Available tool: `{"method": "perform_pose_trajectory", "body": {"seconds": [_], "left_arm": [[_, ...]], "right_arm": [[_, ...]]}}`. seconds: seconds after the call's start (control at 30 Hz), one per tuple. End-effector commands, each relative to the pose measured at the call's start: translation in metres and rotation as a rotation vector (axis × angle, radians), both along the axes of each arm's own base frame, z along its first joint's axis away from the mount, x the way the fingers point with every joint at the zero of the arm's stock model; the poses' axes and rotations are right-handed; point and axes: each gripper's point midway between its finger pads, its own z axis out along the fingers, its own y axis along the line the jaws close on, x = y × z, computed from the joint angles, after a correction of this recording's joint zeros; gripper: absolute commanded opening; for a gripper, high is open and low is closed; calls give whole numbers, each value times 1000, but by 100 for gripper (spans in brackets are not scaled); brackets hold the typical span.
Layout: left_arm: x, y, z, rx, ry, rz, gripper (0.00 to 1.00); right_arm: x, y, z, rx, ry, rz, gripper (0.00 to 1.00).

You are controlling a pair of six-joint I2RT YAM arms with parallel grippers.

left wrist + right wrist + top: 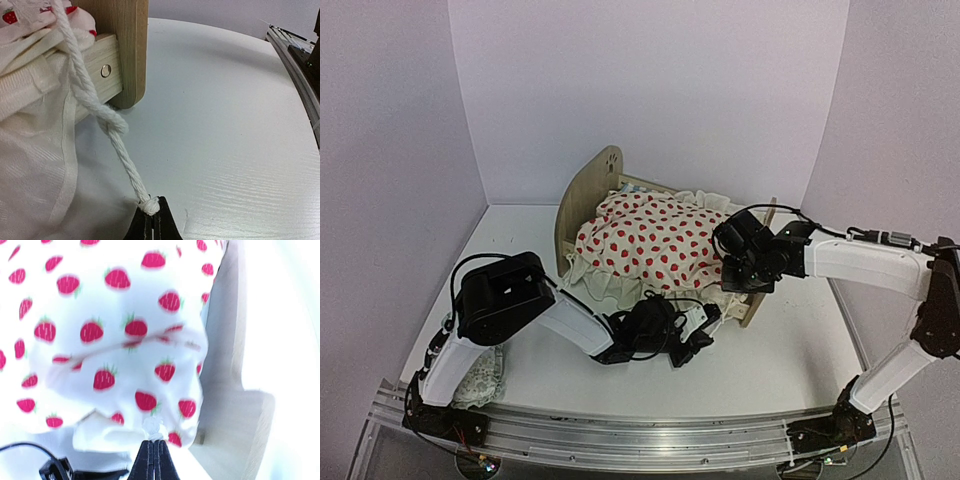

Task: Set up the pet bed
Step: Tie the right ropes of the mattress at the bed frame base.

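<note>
Left wrist view: the white cord is pinched at its knotted end by the left claw.
The right claw is clenched on a knot at the edge of the blanket. The pet bed is set in the middle of the table. If either cord is pulled hard, the bed could be dragged or tipped.

From above the near edge of the table we look down and forward; both wrist cameras sit close to the pet bed, shared by all views.
</note>
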Motion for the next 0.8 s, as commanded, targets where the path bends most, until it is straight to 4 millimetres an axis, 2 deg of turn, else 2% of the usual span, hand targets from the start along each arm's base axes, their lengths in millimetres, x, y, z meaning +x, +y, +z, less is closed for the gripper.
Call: {"method": "perform_pose_trajectory", "body": {"seconds": [0.0,0.17,0.37,0.63,0.77], "left_arm": [[-1,-18,12,-30,35,-26,0],[-1,-37,6,-25,68,-49,0],[8,-49,-4,-12,127,-8,0],[14,-36,-38,120,206,80,0],[17,-34,-46,154,222,113,0]], "right_arm": [[19,-11,24,-85,-64,5,0],[20,-23,31,-155,-83,15,0],[23,-32,32,-208,-87,19,0],[34,-32,25,-241,-69,25,0],[44,-32,25,-249,-68,19,0]]}}
